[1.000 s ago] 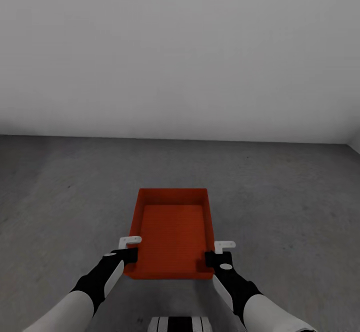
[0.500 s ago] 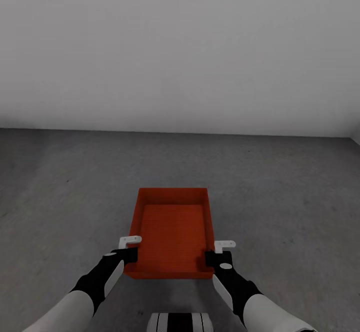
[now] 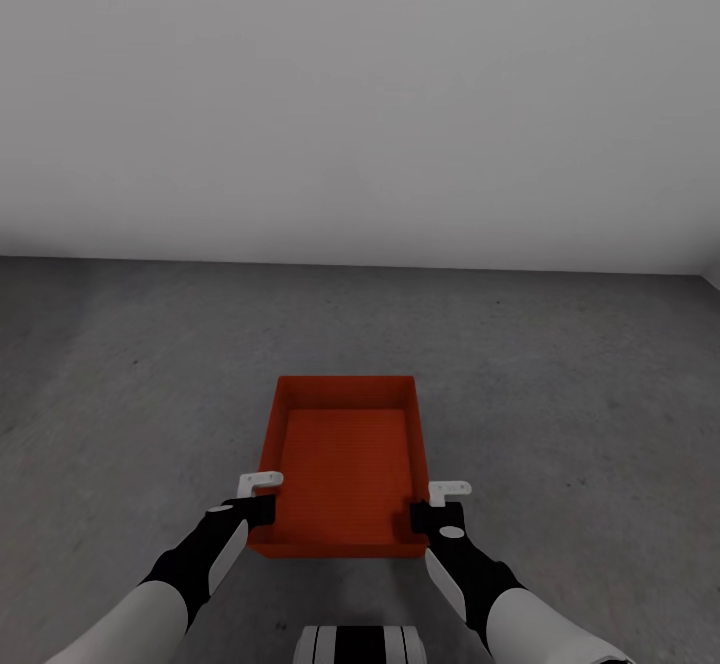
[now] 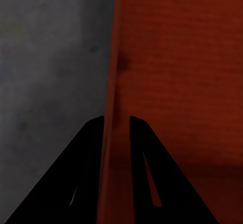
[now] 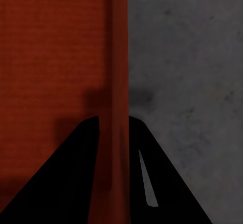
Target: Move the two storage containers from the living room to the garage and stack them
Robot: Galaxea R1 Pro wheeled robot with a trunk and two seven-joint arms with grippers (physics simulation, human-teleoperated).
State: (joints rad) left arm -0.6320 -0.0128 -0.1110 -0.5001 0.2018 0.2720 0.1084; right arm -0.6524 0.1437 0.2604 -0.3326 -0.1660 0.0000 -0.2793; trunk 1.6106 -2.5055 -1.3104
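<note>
Container (image 3: 346, 464) runs lengthwise away from robot, opening upward.

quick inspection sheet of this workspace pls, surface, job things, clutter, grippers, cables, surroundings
surface: dark grey concrete floor, bare around the bin.
job's things: one red-orange storage container, lidless, nothing inside it, held between both arms.
clutter: nothing seen.
grippers: left gripper is shut on the container's left wall; right gripper is shut on its right wall. Each wrist view shows a wall between the fingers.
cables: nothing seen.
surroundings: plain pale grey wall ahead.
</note>
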